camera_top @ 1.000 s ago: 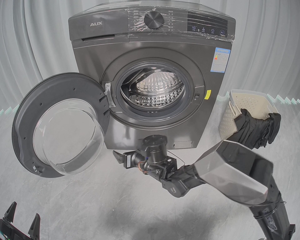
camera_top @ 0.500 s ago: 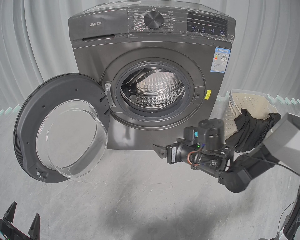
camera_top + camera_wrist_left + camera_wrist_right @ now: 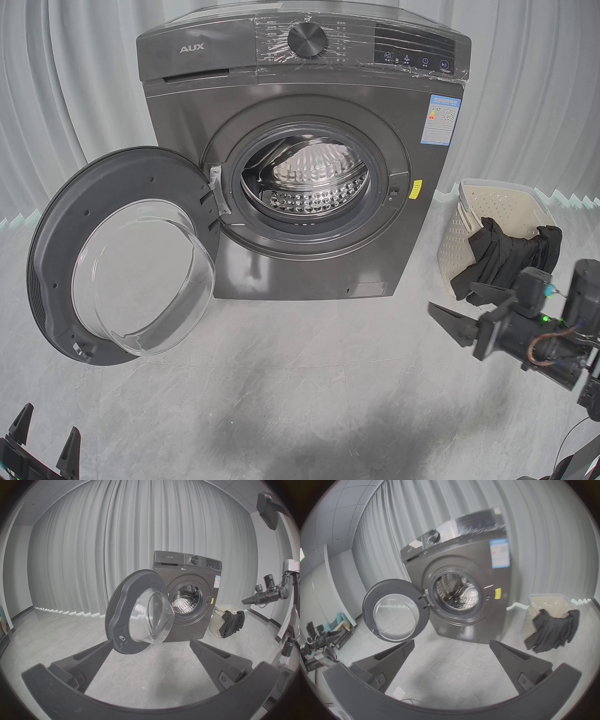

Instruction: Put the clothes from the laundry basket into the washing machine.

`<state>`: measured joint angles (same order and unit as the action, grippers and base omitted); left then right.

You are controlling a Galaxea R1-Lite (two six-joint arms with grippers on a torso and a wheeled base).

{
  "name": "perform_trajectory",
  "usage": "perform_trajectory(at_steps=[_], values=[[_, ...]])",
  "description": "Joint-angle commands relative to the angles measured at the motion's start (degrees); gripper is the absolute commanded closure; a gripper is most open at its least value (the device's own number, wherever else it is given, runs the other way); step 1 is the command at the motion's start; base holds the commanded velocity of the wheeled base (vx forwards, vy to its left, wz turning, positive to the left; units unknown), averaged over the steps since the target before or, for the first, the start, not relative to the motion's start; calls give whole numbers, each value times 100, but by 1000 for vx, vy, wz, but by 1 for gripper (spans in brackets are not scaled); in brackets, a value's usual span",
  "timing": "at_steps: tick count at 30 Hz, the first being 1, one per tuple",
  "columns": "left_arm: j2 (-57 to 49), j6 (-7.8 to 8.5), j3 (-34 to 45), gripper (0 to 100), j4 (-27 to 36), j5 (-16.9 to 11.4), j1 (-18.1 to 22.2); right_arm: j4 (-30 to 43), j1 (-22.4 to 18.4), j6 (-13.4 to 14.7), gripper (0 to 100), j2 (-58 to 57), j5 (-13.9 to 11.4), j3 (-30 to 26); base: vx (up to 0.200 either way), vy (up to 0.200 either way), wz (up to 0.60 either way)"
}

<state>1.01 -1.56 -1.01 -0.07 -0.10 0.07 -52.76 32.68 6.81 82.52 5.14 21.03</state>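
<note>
The grey washing machine (image 3: 300, 156) stands with its round door (image 3: 125, 250) swung wide open to the left, and its steel drum (image 3: 312, 181) looks empty. To its right a cream laundry basket (image 3: 500, 203) holds black clothes (image 3: 506, 259) that hang over its front rim. My right gripper (image 3: 472, 307) is open in the air in front of and higher than those clothes, pointing left and holding nothing. At the lower left corner my left gripper (image 3: 44, 437) is open and empty. In the right wrist view the clothes (image 3: 553, 630) and basket (image 3: 547, 603) lie beyond my open fingers (image 3: 518, 664).
Bare grey floor (image 3: 281, 387) spreads in front of the machine. The open door (image 3: 137, 611) juts out on the left side. Pleated curtains (image 3: 544, 94) close off the space behind the machine and basket.
My right arm has swung from in front of the machine's base over to the right, ending near the basket. The left gripper has stayed put.
</note>
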Motion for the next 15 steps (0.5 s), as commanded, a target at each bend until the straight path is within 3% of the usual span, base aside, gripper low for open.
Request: perform_trajectory(at_steps=[1, 9, 11, 13, 15], values=[[-101, 7, 101, 0, -1, 1, 1, -6, -895, -550, 0, -2152, -40, -1312, 0, 0, 0], [-101, -20, 92, 0, -1, 1, 1, 249, -1563, -646, 0, -3172, -57, -1707, 0, 0, 0], [-101, -20, 101, 0, -1, 1, 1, 328, -1818, -664, 0, -3805, -84, -2103, 0, 0, 0], [-101, -11, 101, 0, -1, 1, 1, 548, -1844, -638, 0, -4095, -93, -2103, 0, 0, 0], [-101, -2, 92, 0, -1, 1, 1, 1409, -1950, -646, 0, -5044, -66, -2103, 0, 0, 0]])
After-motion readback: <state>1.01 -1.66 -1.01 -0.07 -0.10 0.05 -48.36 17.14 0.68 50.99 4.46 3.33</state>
